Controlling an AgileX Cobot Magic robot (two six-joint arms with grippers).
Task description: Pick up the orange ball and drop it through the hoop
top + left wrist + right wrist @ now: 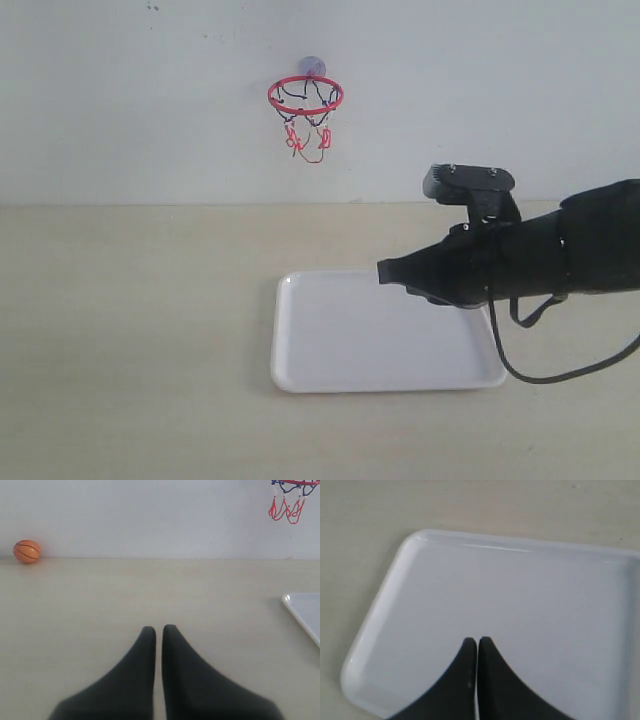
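Observation:
The orange ball (26,551) shows only in the left wrist view, resting on the table against the wall, far from my left gripper (158,629), which is shut and empty over bare tabletop. The hoop (305,96) with its red ring and string net hangs on the wall by a suction cup; its net (286,507) also shows in the left wrist view. My right gripper (383,272) is shut with nothing in it and hovers over the white tray (300,372). In the right wrist view its tips (477,641) hang above the tray's floor (530,595).
The white tray lies on the beige table in front of the hoop; one corner of the tray (305,612) shows in the left wrist view. A black cable (545,378) loops below the right arm. The left arm is outside the exterior view.

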